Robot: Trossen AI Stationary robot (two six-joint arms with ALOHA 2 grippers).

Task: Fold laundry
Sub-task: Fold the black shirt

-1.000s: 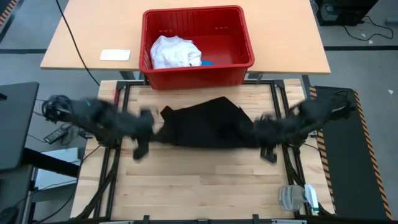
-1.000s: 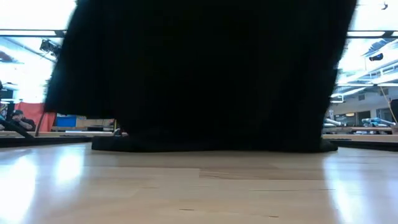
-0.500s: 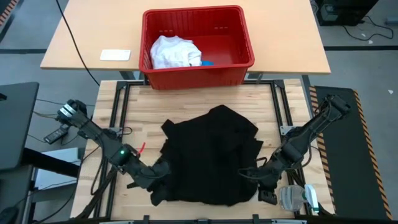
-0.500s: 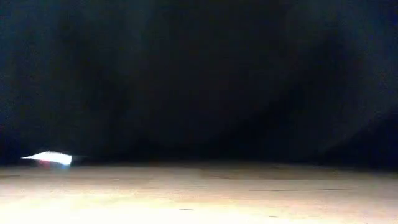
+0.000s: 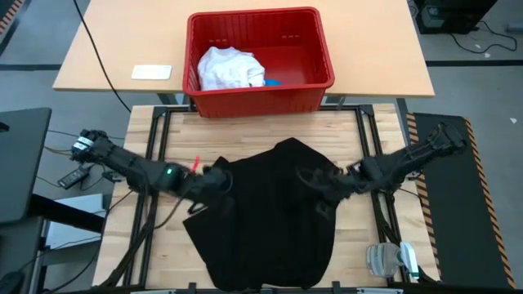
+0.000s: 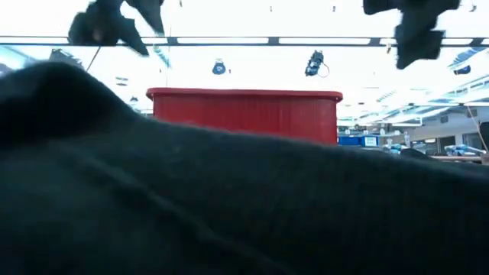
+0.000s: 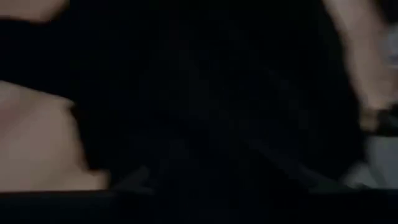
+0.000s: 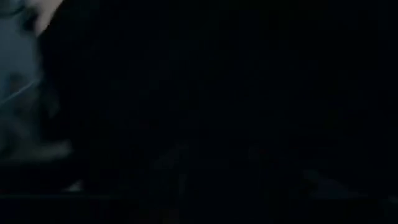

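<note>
The black garment [image 5: 265, 216] lies spread on the wooden surface [image 5: 163, 261], just in front of the red basket [image 5: 260, 61]. Its long axis runs from the basket side toward the surface's near edge, the narrower end pointing at the basket and the broad end reaching the near edge.

The left arm reaches in well above the table, pincer pointing mostly down, from the garment's left side, and the left pincer [image 5: 214, 181] sits at the garment's upper left edge. The right arm stretches in from the opposite side in a mirrored pose, its right pincer [image 5: 320, 183] over the garment's upper right part. Both are blurred against dark cloth, but each pincer is partly open and not gripping the fabric. In the low view both hang above the cloth, which fills the foreground.

Inside the basket, a bunched white T-shirt [image 5: 229, 68] lies toward its left wall, with a small bright blue piece [image 5: 272, 82] just beside it.
</note>
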